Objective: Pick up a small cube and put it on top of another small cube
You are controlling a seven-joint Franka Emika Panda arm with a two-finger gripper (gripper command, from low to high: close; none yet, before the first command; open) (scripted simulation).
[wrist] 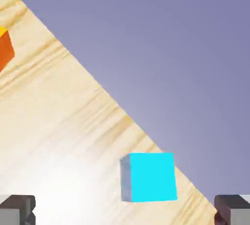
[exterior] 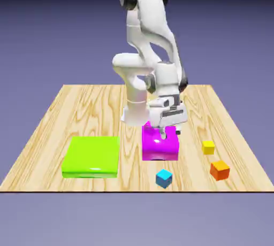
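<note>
The small yellow cube (exterior: pixel 208 147) sits on the wooden table (exterior: pixel 80 111), toward the exterior view's right. It does not show in the hand view. My gripper (exterior: pixel 170 131) hangs open just over the magenta block (exterior: pixel 159 144), to the left of the yellow cube and apart from it. Nothing is between its fingers. In the hand view the two grey fingertips (wrist: pixel 17 209) stand wide apart at the bottom edge, and the gripper (wrist: pixel 125 213) holds nothing.
An orange cube (exterior: pixel 219 170) (wrist: pixel 4 48) lies in front of the yellow one. A cyan cube (exterior: pixel 164 178) (wrist: pixel 149 176) sits near the table's front edge. A flat green block (exterior: pixel 91 156) lies at the exterior view's left.
</note>
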